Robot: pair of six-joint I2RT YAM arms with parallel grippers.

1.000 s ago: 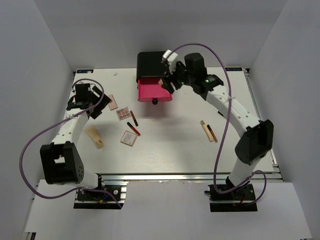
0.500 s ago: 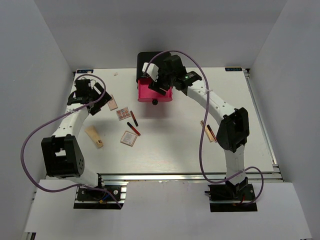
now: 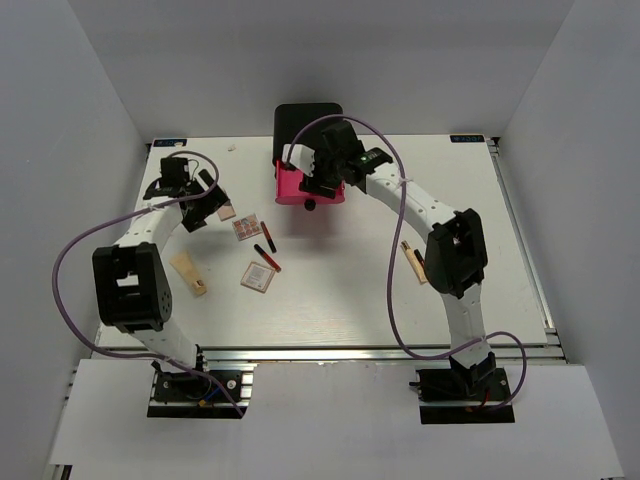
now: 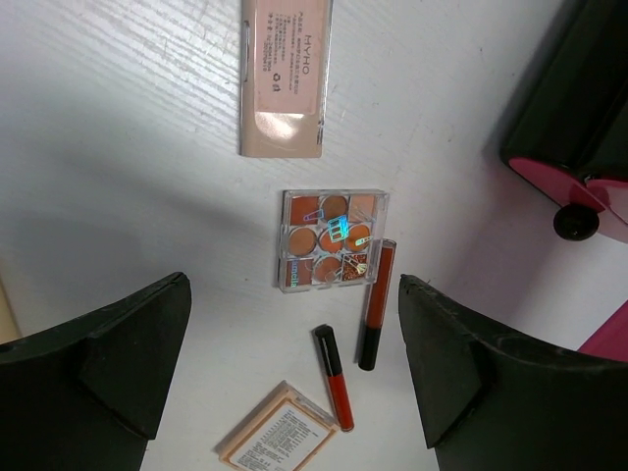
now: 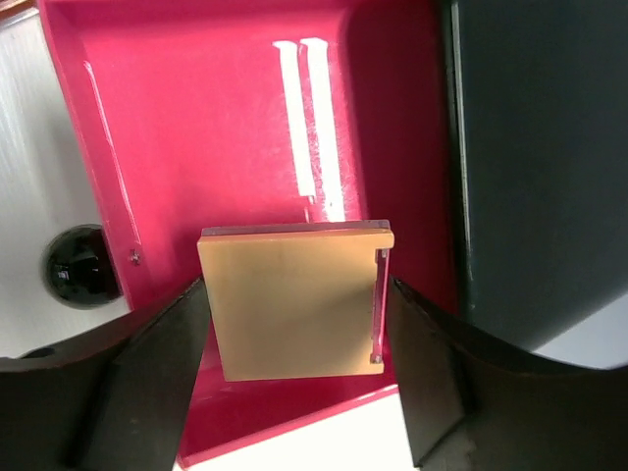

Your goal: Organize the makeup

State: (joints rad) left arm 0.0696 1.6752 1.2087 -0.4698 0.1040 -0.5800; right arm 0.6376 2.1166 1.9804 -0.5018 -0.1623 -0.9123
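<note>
My right gripper (image 5: pixel 294 324) is shut on a flat square tan palette (image 5: pixel 289 299) and holds it just above the open pink drawer (image 5: pixel 196 118); it also shows in the top view (image 3: pixel 325 178). My left gripper (image 4: pixel 294 392) is open and empty above the table at the far left (image 3: pixel 198 200). Below it lie a clear palette with orange pans (image 4: pixel 332 240), two red-and-black sticks (image 4: pixel 376 304) (image 4: pixel 334 391), a tan labelled palette (image 4: pixel 280 437) and a flat beige stick (image 4: pixel 285 78). A tan tube (image 3: pixel 189 273) lies left of them. Beige sticks (image 3: pixel 415 262) lie at the right.
The black box (image 3: pixel 308 125) stands at the back middle, its pink drawer (image 3: pixel 295 187) pulled out toward me with a black knob (image 3: pixel 310 204). The box's black wall (image 5: pixel 540 147) is close beside my right fingers. The drawer corner and knob (image 4: pixel 576 221) show in the left wrist view.
My right arm has swung left and brought the tan palette over the open drawer. My left gripper has come down a little toward the table, still open.
</note>
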